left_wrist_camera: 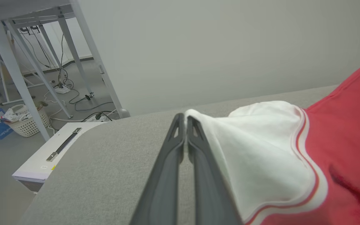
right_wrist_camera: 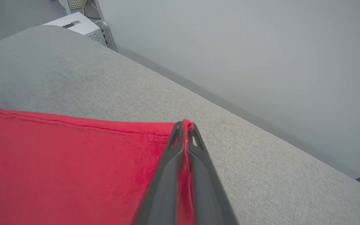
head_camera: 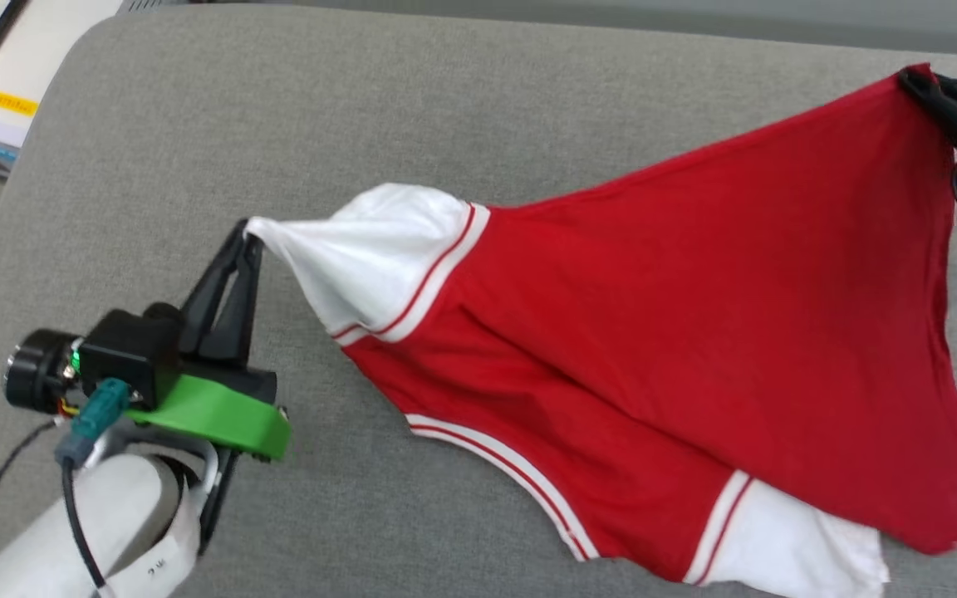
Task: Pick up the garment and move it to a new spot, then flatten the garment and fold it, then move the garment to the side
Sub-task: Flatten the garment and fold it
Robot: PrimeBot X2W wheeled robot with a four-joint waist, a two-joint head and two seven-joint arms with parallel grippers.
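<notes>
The garment (head_camera: 653,316) lies on the grey padded surface (head_camera: 196,124), spread from mid-surface out to the far right edge. Left gripper (head_camera: 251,232): jaws closed, pinching the tip of one white sleeve (head_camera: 362,249). Its wrist view agrees, with cloth caught right at the fingertips (left_wrist_camera: 180,125). Right gripper (head_camera: 915,80): jaws closed on a red hem corner (right_wrist_camera: 187,123) near the far right corner, with red fabric nipped between the fingers in its wrist view. The cloth is pulled taut between the two grips and looks partly lifted, though how much clears the surface is hard to tell. The second white sleeve (head_camera: 794,540) sags loose at the near edge.

Progress: early. Both grips are made and the pick-up/relocate step is in hand. Still to do: set down at the new spot, flatten, fold, move aside. No fold shows yet.
</notes>
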